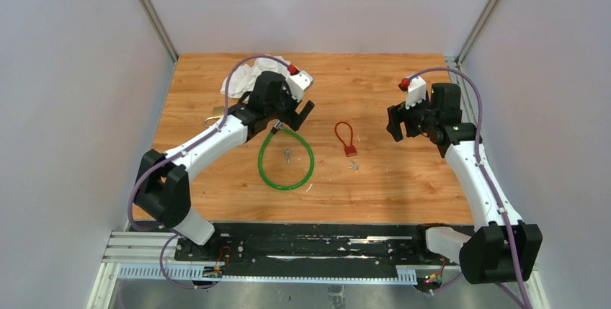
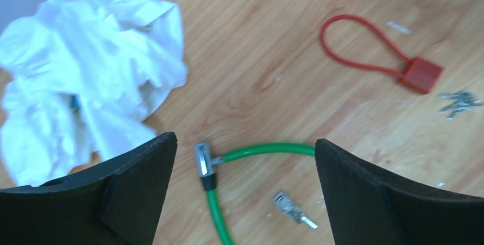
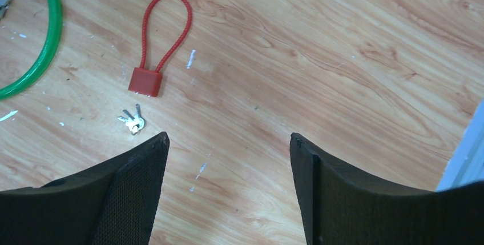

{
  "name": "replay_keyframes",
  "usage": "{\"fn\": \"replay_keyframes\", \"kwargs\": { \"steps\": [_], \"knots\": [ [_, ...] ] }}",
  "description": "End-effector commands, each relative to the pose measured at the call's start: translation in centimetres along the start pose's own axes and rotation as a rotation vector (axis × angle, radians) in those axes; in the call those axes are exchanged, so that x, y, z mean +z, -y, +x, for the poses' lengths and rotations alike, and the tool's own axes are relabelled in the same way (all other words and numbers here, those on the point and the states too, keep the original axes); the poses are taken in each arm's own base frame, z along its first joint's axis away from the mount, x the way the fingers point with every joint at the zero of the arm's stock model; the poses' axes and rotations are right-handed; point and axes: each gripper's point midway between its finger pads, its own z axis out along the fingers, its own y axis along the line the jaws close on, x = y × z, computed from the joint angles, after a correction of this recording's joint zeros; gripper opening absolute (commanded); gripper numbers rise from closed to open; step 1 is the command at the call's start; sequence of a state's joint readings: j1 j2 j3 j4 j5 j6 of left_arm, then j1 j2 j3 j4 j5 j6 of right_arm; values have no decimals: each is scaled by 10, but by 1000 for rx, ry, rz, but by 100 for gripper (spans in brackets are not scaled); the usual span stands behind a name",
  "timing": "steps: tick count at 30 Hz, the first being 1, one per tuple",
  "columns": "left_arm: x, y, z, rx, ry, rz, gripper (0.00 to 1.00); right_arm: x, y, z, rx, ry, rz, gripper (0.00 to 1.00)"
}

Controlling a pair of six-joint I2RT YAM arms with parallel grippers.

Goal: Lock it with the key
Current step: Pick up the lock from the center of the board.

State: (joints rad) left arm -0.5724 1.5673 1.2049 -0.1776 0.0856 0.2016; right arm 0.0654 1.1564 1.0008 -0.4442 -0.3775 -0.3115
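Note:
A green cable lock (image 1: 286, 159) lies in a loop on the wooden table, its metal end (image 2: 202, 162) closed onto the cable. A single silver key (image 2: 292, 209) lies inside the loop. My left gripper (image 2: 244, 142) hovers open over that metal end, holding nothing. To the right lie a red cable padlock (image 1: 346, 138) and a small bunch of keys (image 1: 354, 166). My right gripper (image 3: 229, 137) is open and empty above bare wood, right of the red padlock (image 3: 144, 81) and its keys (image 3: 132, 120).
A crumpled white cloth (image 1: 248, 75) sits at the back left, beside my left arm. A brass-coloured object (image 1: 212, 117) peeks out from under that arm. Grey walls close the table (image 1: 375, 78) on the left, back and right.

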Motion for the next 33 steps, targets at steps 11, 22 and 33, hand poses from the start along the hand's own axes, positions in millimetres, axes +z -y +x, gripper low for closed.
{"fn": "replay_keyframes", "kwargs": {
  "steps": [11, 22, 33],
  "knots": [
    [-67, -124, 68, -70, -191, -267, 97, -9, 23, -4, -42, 29, 128, 78],
    [-69, -219, 178, -299, -443, -293, 97, -7, 21, -2, -47, 24, 113, 78],
    [-34, -253, 226, -354, -525, -142, 93, -1, 22, 3, -43, 3, 105, 78]
  ]
}}
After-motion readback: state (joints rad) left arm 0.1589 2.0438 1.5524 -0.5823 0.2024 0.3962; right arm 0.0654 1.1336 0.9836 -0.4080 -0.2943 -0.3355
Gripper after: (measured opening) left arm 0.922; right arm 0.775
